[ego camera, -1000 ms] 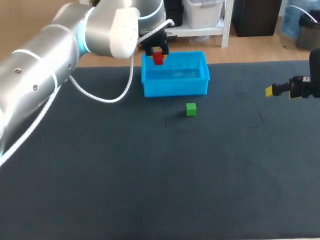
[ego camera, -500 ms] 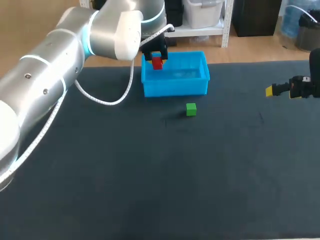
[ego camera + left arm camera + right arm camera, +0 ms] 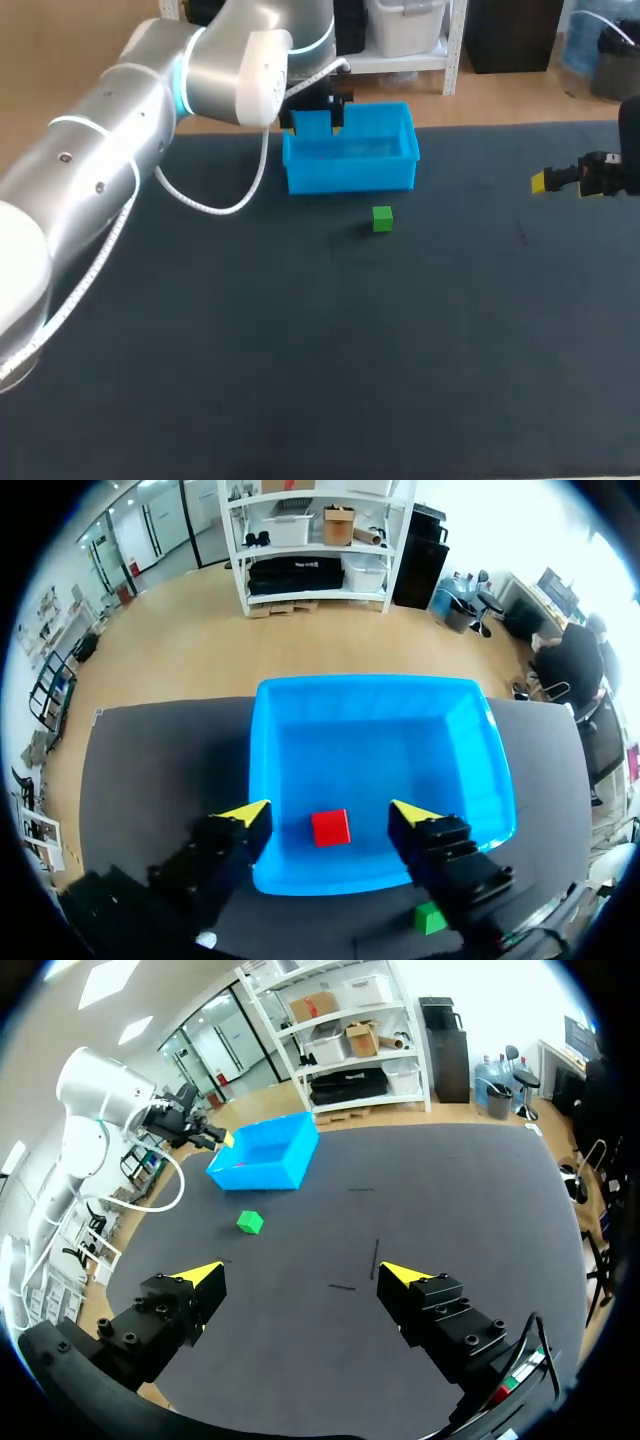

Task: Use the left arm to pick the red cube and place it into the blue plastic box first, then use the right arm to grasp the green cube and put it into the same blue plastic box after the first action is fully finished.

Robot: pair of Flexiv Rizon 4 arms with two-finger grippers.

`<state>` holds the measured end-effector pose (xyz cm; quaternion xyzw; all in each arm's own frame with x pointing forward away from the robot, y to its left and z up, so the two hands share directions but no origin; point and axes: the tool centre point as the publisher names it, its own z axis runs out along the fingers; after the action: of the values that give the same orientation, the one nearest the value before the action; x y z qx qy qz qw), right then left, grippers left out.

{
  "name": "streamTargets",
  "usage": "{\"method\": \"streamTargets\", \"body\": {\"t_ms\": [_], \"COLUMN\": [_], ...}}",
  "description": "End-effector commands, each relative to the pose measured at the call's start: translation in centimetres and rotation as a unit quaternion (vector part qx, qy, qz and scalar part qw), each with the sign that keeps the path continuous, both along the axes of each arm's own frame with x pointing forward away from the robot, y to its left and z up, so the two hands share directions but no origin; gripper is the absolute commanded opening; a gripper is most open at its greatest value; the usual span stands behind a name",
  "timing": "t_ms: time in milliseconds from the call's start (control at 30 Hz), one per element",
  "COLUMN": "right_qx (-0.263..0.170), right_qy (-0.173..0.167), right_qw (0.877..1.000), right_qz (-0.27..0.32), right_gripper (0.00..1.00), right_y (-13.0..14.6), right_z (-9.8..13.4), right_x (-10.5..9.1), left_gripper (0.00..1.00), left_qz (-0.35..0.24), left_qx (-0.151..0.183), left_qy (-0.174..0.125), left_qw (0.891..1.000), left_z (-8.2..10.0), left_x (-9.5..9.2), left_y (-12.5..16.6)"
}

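Note:
The red cube [image 3: 331, 827] lies on the floor of the blue plastic box [image 3: 470, 780], near its front wall, free of any finger. My left gripper [image 3: 330, 813] hangs open above the box, its yellow tips on either side of the cube but well over it. In the head view the left gripper [image 3: 317, 103] is over the box's [image 3: 350, 165] left end, and the red cube is hidden. The green cube [image 3: 382, 219] sits on the mat in front of the box. My right gripper [image 3: 300, 1273] stands open at the table's right side, far from the green cube [image 3: 250, 1222].
The dark mat [image 3: 300, 350] covers the table. A white cable [image 3: 200, 195] loops down from my left arm beside the box. Thin marks [image 3: 375, 1258] lie on the mat ahead of the right gripper.
My left gripper has opened and let go of the red cube, which dropped into the blue box and out of the head view. The right arm has not moved.

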<state>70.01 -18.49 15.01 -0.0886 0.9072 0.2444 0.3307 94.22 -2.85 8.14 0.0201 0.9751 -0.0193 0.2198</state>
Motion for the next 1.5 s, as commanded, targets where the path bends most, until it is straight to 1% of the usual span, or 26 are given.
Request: {"method": "streamTargets", "body": {"t_ms": [33,167,233,333,633,733,900,1000,1100,1200,1333,1467,1500], "right_qx": [-0.001,-0.001,-0.001,-0.001,-0.001,-0.001,-0.001,-0.001,-0.001,-0.001,-0.001,-0.001,-0.001], "right_qy": [0.0,0.0,0.0,0.0,0.0,0.0,0.0,0.0,0.0,0.0,0.0,0.0,0.0], "right_qw": [1.0,1.0,1.0,1.0,1.0,1.0,1.0,1.0,1.0,1.0,1.0,1.0,1.0], "right_qz": [0.0,0.0,0.0,0.0,0.0,0.0,0.0,0.0,0.0,0.0,0.0,0.0,0.0], "right_gripper": [1.0,1.0,1.0,1.0,1.0,1.0,1.0,1.0,1.0,1.0,1.0,1.0,1.0], "right_y": [0.0,0.0,0.0,0.0,0.0,0.0,0.0,0.0,0.0,0.0,0.0,0.0,0.0], "right_z": [0.0,0.0,0.0,0.0,0.0,0.0,0.0,0.0,0.0,0.0,0.0,0.0,0.0], "right_x": [0.0,0.0,0.0,0.0,0.0,0.0,0.0,0.0,0.0,0.0,0.0,0.0,0.0], "left_gripper": [1.0,1.0,1.0,1.0,1.0,1.0,1.0,1.0,1.0,1.0,1.0,1.0,1.0], "left_qz": [-0.003,-0.007,-0.008,-0.013,-0.036,-0.043,-0.062,-0.075,-0.086,-0.1,-0.116,-0.137,-0.141], "left_qx": [0.001,-0.003,-0.001,-0.001,-0.01,-0.018,-0.024,-0.025,-0.029,-0.026,-0.04,-0.055,-0.059], "left_qy": [0.013,0.01,0.016,0.016,0.009,0.009,0.013,0.013,0.018,0.013,0.016,0.011,0.013], "left_qw": [1.0,1.0,1.0,1.0,0.999,0.999,0.998,0.997,0.996,0.995,0.992,0.989,0.988], "left_z": [0.5,1.3,1.5,1.9,3.7,4.4,5.1,5.3,5.3,5.3,5.2,4.6,4.4], "left_x": [0.8,0.2,-0.2,-1.0,-3.8,-5.0,-7.3,-9.0,-10.7,-12.7,-15.3,-17.9,-18.4], "left_y": [-0.3,-0.1,0.1,0.4,2.1,3.2,4.9,5.9,6.9,7.6,8.7,10.1,10.4]}}
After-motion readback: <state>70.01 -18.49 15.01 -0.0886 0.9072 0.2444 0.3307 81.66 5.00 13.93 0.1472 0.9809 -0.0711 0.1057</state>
